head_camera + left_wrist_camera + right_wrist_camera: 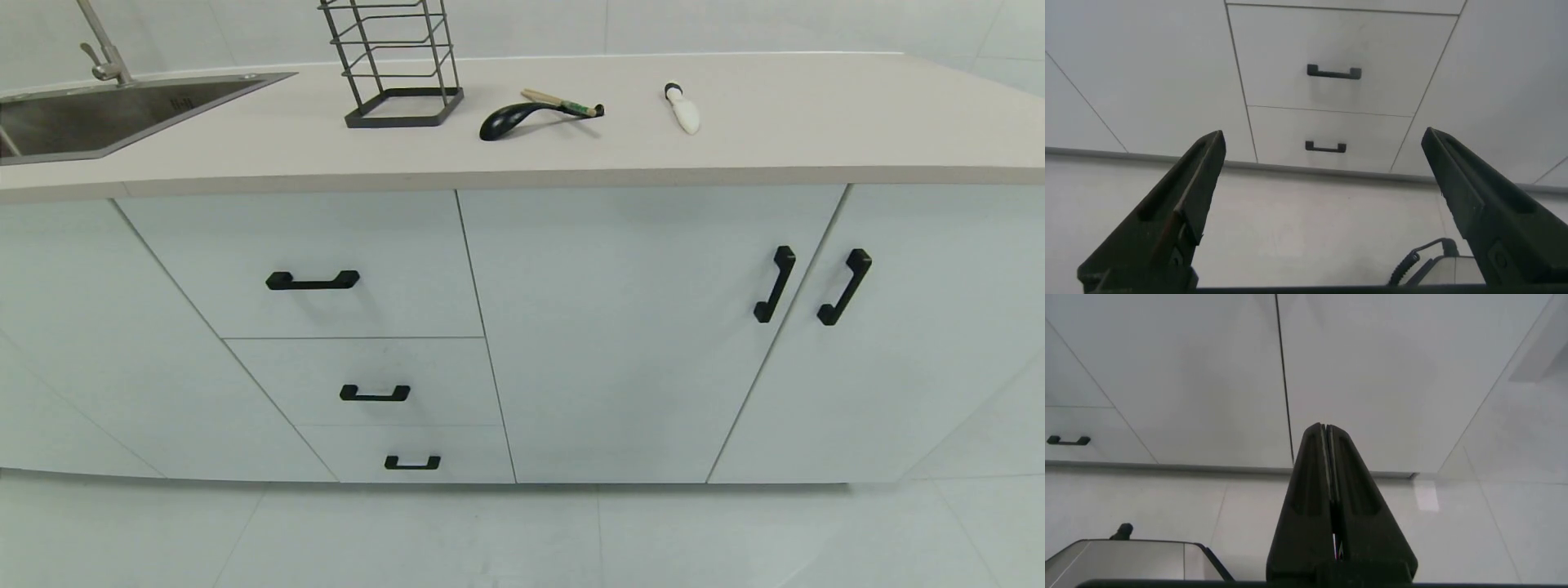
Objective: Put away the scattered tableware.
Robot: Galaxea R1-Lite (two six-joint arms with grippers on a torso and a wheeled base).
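- Progress, as we judge it: nothing is stowed yet. The glossy black spoon, the pair of wooden chopsticks with a green band and the white scoop with a black-ringed end all lie loose on the pale stone-look countertop, around the middle of its depth.
- The dark wire rack, just beside the spoon, holds nothing we can see, so all three pieces are left.
- The spoon's long axis runs roughly along the front edge, with the bowl towards the sink side.
- The chopsticks slant across the spoon's handle end.
- The scoop lies nearly front to back, with the ringed end towards the back edge.
- The left gripper hangs spread wide and empty before the white drawers.
- The right gripper is pressed closed on nothing.
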